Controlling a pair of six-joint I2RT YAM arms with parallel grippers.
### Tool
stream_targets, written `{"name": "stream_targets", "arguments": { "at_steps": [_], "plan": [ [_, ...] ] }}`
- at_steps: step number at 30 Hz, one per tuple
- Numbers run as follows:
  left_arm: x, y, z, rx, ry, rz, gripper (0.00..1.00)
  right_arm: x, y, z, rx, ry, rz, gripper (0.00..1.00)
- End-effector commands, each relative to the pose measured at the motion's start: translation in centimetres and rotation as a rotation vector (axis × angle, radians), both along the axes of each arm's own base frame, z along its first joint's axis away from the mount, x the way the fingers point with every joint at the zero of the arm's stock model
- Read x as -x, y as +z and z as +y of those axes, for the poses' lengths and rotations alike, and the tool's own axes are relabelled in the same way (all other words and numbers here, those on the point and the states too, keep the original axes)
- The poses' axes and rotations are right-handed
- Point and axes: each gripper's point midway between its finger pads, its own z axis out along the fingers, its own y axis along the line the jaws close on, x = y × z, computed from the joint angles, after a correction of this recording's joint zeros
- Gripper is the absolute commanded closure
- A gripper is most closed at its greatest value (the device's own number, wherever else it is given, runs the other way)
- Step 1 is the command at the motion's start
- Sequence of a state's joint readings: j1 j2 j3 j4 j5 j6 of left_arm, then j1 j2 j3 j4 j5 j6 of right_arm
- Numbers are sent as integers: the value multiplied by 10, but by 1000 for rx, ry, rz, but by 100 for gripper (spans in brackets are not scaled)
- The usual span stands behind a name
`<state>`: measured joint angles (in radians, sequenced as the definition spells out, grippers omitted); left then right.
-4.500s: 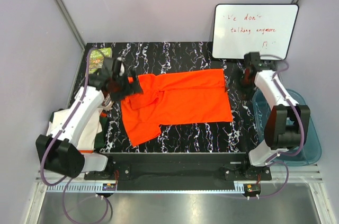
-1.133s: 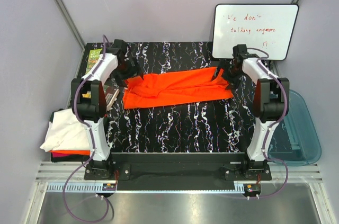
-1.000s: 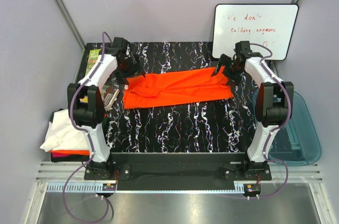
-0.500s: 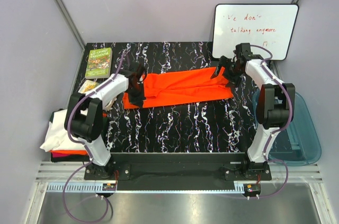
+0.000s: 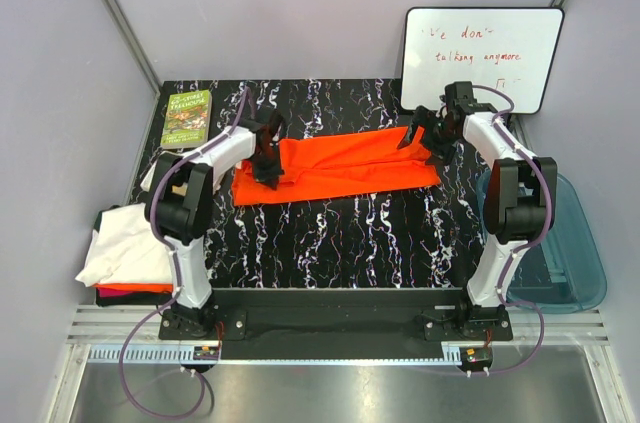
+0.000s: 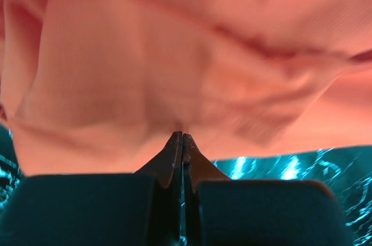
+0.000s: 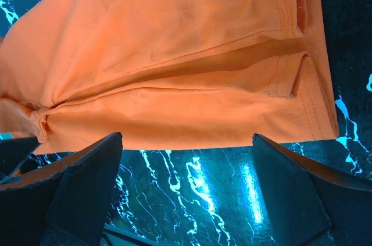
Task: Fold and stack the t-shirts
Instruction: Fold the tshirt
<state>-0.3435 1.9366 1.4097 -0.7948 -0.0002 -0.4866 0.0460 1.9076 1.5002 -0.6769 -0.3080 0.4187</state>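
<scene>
Orange tee point(image 5: 345, 165) lay folded into a long strip across the far half of the worktop point(image 5: 340, 233), running L to R. L fingers point(image 6: 173, 159) were pressed tight together, tips right against the tee's L end; couldn't tell whether any cloth was nipped btwn them. R fingers point(image 7: 81, 193) stood wide apart, gripping nothing, w/ the tee's R end showing btwn them just past the tips.

Top view alone showed both arms stretched out to the strip's 2 ends. It also showed a white tee point(image 5: 125, 243) on a red-orange one point(image 5: 135, 289) off the worktop's L edge, a green book point(image 5: 187, 118) at the far L corner, a blue tub point(image 5: 565, 243) at R & a whiteboard point(image 5: 482, 58) behind. Only the R wrist view gave the hem stitching & stacked layers. L wrist view was blurred cloth, close up.
</scene>
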Motion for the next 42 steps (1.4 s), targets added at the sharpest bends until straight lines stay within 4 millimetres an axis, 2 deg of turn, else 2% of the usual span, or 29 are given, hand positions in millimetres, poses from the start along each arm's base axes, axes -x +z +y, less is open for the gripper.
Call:
{"name": "stream_targets", "arguments": {
  "at_steps": [1, 10, 12, 19, 21, 22, 25, 27, 30, 31, 32, 33, 34, 35, 36, 37, 39, 40, 42],
  "plan": [
    [-32, 12, -11, 18, -9, -74, 100, 1, 5, 3, -13, 13, -17, 0],
    [-64, 5, -21, 25, 8, -93, 100, 2, 4, 5, -24, 14, -8, 0],
    [-73, 10, -21, 28, 19, -116, 100, 3, 5, 5, -24, 16, -10, 0],
    [-137, 44, -29, 52, 79, -276, 100, 12, 2, 6, -25, 23, 4, 0],
    [-150, 49, -32, 67, 99, -302, 100, 16, 2, 5, -24, 19, 9, 0],
    [-160, 60, -34, 87, 103, -334, 100, 18, -1, 4, -22, 21, 17, 0],
    [-171, 76, -41, 135, 71, -368, 100, 23, -3, 4, -19, 25, 22, 0],
    [-162, 78, -44, 153, 37, -351, 100, 24, -2, 3, -14, 24, 21, 0],
    [-132, 74, -40, 143, 4, -304, 100, 27, -6, 2, -11, 22, 32, 0],
    [-110, 69, -33, 121, 4, -273, 100, 27, -6, 2, -12, 20, 31, 0],
    [-101, 67, -30, 111, 4, -269, 100, 26, -6, 2, -11, 19, 31, 0],
    [-91, 80, -26, 113, 5, -291, 100, 26, -7, 2, -13, 18, 35, 0],
    [-70, 62, -18, 90, 9, -240, 100, 24, -7, 2, -11, 19, 31, 0],
    [-62, 59, -15, 89, 12, -238, 100, 23, -6, 2, -12, 20, 30, 0],
    [-54, 68, -11, 92, 17, -259, 100, 22, -7, 3, -13, 22, 31, 0],
    [-36, 51, -5, 78, 18, -215, 100, 21, -7, 3, -14, 22, 29, 0],
    [-25, 46, -2, 77, 22, -211, 100, 20, -9, 4, -17, 27, 35, 0],
    [-13, 34, 2, 67, 23, -176, 100, 18, -9, 5, -19, 28, 34, 0],
    [-9, 26, 3, 64, 32, -165, 100, 17, -10, 6, -26, 30, 36, 0]
  ]
}}
